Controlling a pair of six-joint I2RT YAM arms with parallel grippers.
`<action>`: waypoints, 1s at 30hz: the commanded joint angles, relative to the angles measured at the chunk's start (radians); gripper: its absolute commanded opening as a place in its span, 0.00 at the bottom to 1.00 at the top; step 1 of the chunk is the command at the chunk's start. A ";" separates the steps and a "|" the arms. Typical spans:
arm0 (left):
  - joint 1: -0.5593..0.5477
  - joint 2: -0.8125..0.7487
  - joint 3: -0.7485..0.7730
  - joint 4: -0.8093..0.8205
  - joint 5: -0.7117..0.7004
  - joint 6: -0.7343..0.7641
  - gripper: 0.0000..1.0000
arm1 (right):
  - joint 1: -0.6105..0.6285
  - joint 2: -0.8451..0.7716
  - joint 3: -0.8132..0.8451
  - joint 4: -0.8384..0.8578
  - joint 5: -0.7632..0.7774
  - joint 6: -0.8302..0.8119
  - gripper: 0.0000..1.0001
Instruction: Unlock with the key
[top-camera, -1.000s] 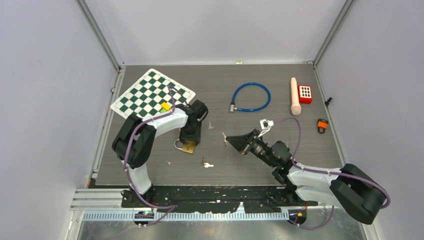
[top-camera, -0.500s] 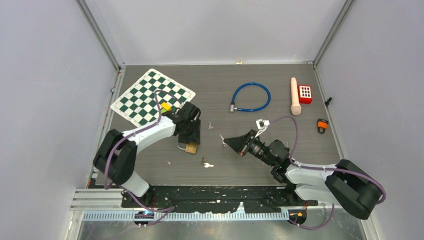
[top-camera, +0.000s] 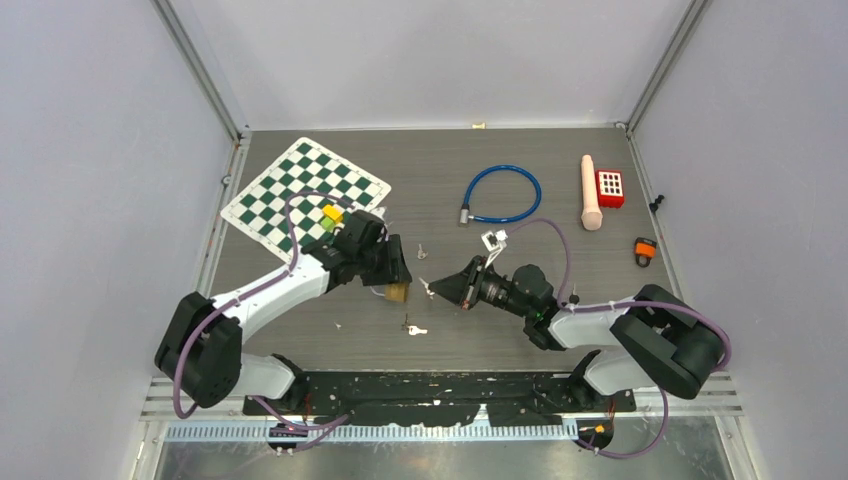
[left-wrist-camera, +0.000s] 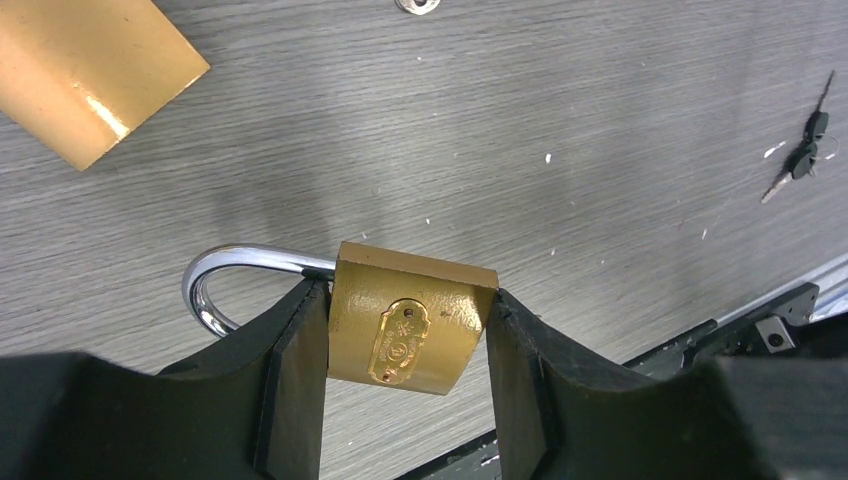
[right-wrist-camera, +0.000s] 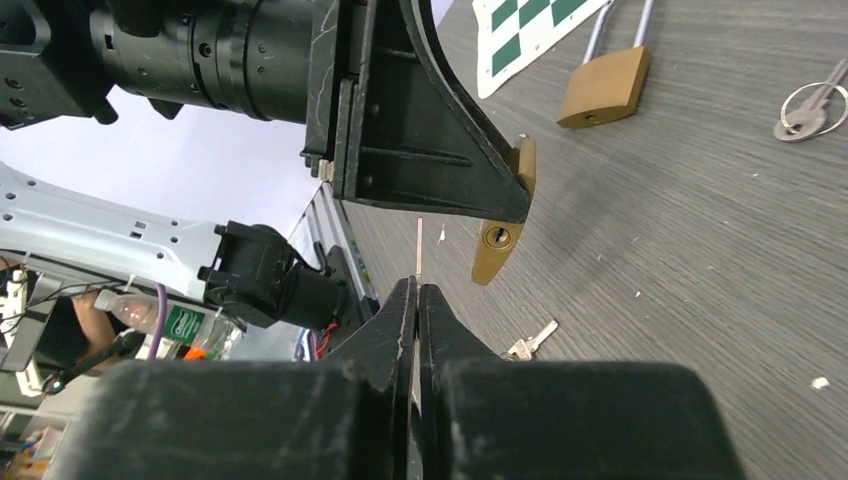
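A: Brass padlock (left-wrist-camera: 410, 335), where is it?
B: Gripped across its body in my left jaws, keyhole (right-wrist-camera: 497, 238) presented to the right jaws. Those are pinched shut on the key (right-wrist-camera: 419, 245), just short of it.

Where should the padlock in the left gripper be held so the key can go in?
Grip the padlock by its brass body, coming in over its flat face and squeezing the shackle end and the keyhole end, as the left gripper does. That leaves the narrow sides free and the keyhole itself bare toward the key in the right gripper.
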 joint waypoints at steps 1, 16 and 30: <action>-0.015 -0.086 -0.009 0.165 0.040 -0.007 0.00 | -0.003 0.037 0.074 0.005 -0.077 0.022 0.05; -0.096 -0.176 -0.028 0.188 -0.149 0.131 0.00 | -0.004 0.094 0.143 -0.139 -0.119 0.015 0.05; -0.146 -0.188 -0.016 0.191 -0.191 0.178 0.00 | -0.004 0.062 0.136 -0.194 -0.068 0.001 0.05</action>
